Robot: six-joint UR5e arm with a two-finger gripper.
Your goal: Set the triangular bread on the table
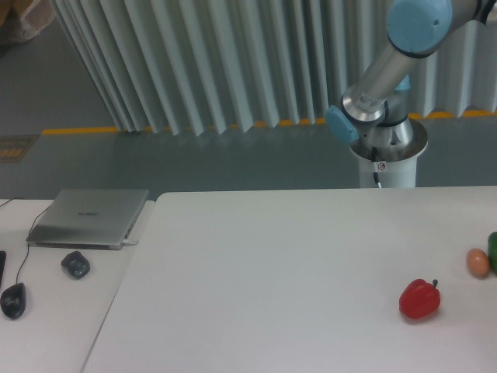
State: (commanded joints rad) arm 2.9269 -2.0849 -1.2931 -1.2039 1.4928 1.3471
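Oddly, we find no triangular bread anywhere in view, and our end effector sits out of frame, its state untellable. Only the red pepper (419, 299), small egg-shaped item (477, 262) and a partly visible green item rest on the surface (272, 272). Bread likely handles light and soft; grip its broad flanks.

1 fixed camera looks down from above the desk's (295, 256) near edge. It faces the far edge and the arm's base (386, 151) beyond, from moderate distance.

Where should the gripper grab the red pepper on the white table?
From above, closing across the red pepper's rounded body rather than the thin dark stem at its upper right. It rests alone on the table, clear of the brownish egg-shaped item, so either side looks free.
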